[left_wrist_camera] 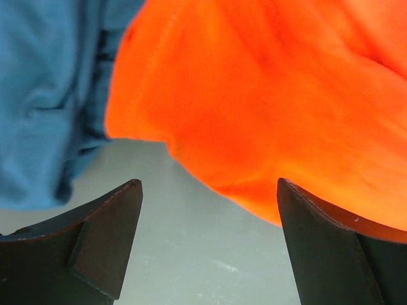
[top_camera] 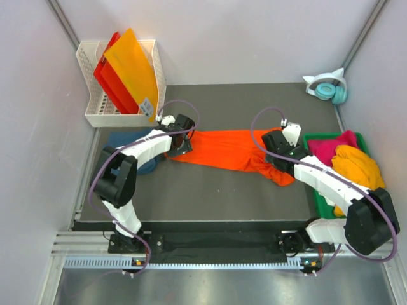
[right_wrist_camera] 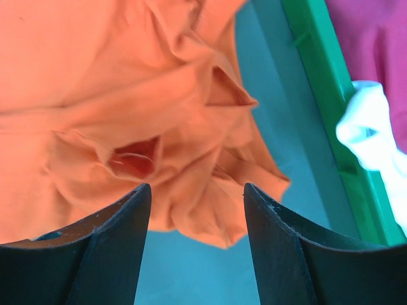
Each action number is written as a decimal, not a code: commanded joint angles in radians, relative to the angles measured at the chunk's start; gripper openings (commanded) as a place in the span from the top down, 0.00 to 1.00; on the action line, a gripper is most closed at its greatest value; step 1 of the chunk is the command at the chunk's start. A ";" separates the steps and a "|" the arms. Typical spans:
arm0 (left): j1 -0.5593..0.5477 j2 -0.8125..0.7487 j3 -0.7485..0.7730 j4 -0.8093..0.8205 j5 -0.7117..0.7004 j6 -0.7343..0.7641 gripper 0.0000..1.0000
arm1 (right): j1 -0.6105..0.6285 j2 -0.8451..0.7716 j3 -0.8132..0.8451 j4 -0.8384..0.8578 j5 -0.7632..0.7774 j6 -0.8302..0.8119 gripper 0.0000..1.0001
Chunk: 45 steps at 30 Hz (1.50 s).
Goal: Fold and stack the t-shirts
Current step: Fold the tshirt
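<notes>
A large bright orange t-shirt (top_camera: 226, 149) lies stretched across the middle of the grey mat. A dark teal-blue t-shirt (top_camera: 130, 141) lies at its left end, partly under my left arm. My left gripper (top_camera: 180, 145) is open above the orange shirt's left edge (left_wrist_camera: 254, 114), with the teal-blue shirt (left_wrist_camera: 44, 95) beside it. My right gripper (top_camera: 275, 151) is open over the bunched right end of the orange shirt (right_wrist_camera: 159, 127). Magenta (top_camera: 332, 147) and yellow-orange (top_camera: 357, 166) shirts lie in a green bin (top_camera: 316, 137); a white cloth (right_wrist_camera: 372, 130) shows there too.
A white basket (top_camera: 95, 82) at the back left holds stiff orange and red plastic sheets (top_camera: 127, 73). Teal headphones (top_camera: 331, 88) sit at the back right. The green bin's wall (right_wrist_camera: 324, 82) runs close to my right gripper.
</notes>
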 commanded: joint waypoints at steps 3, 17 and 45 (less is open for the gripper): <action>0.009 0.089 0.012 0.052 0.049 -0.029 0.10 | 0.002 -0.055 0.036 -0.012 0.025 0.038 0.40; 0.010 0.173 0.032 0.036 0.067 -0.037 0.11 | -0.099 0.118 0.102 0.092 -0.060 0.061 0.41; 0.010 0.205 0.080 0.009 0.067 -0.011 0.11 | -0.180 0.306 0.133 0.224 -0.166 0.069 0.94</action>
